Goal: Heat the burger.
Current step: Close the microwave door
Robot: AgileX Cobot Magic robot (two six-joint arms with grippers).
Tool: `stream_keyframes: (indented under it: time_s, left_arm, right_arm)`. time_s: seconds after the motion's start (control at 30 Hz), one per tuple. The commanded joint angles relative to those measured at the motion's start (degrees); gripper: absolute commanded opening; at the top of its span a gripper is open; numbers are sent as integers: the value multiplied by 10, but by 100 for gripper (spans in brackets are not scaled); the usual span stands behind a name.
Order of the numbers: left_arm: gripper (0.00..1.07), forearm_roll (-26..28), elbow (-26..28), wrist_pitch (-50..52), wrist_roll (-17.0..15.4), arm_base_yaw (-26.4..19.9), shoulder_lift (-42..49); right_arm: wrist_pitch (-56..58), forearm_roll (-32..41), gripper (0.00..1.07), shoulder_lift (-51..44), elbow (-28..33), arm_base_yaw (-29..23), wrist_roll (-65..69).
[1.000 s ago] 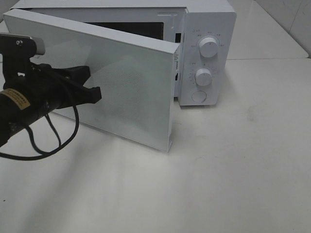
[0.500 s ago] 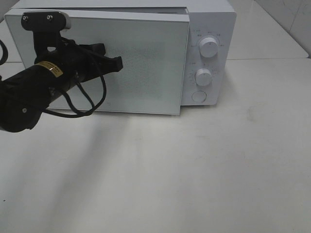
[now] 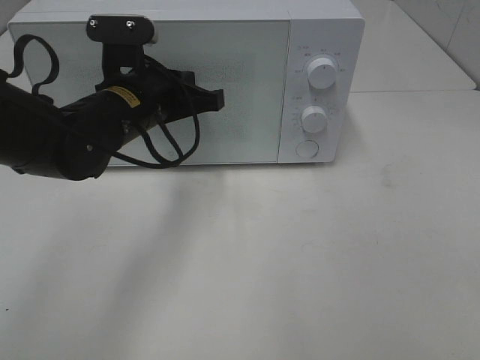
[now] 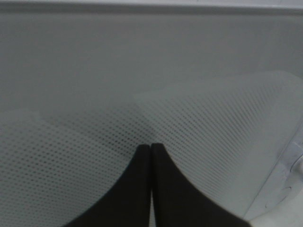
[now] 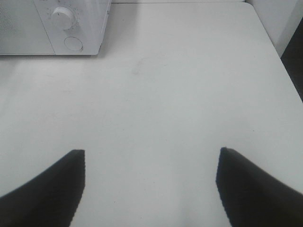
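Note:
The burger is out of view. A white microwave [image 3: 322, 30] stands at the back of the table, its dotted door [image 3: 247, 90] flush with the front. My left gripper [image 3: 221, 98] is shut, and its black tips rest against the middle of the door. In the left wrist view the left gripper [image 4: 150, 146] shows both fingers pressed together right at the dotted door panel [image 4: 213, 113], with nothing between them. The right gripper [image 5: 150, 150] hangs open and empty over bare table, to the right of and in front of the microwave [image 5: 90, 19].
The control panel carries an upper knob [image 3: 322, 72], a lower knob [image 3: 314, 118] and a round button [image 3: 307, 148]. A white table [image 3: 300, 262] spreads in front of the oven. The left arm's cable loops [image 3: 169, 146] hang by the door.
The microwave door has swung from partly open to flush with the front. My left gripper followed it up and to the right, staying shut. The right gripper's opening is unchanged.

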State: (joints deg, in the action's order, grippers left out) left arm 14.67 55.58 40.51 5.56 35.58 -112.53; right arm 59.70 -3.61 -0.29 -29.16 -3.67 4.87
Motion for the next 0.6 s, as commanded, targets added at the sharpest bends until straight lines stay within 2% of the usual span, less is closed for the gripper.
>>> stream_keyframes:
  time_s: [0.03,0.23,0.4,0.5,0.53,0.57,0.6]
  left_arm:
    - [0,62,32,40,2,-17,-9]
    - [0,33,23,-16,2,-2,9]
    - [0,33,-16,-23,1,20,36]
    - [2,33,-38,-64,1,33,56]
    - [6,33,-42,-82,1,36,62]
    - [21,33,-50,-132,1,43,74]
    - [21,33,-50,-132,1,43,74]
  right_arm:
    - [-2,1,75,-14,1,3,2]
    - [-2,1,75,-14,1,3,2]
    - [-2,1,75,-14,1,3,2]
    - [-2,1,75,-14,1,3,2]
    - [-2,1,75,-14,1,3,2]
    - [-2,1,75,-14,1,3,2]
    - [-2,1,75,-14,1,3,2]
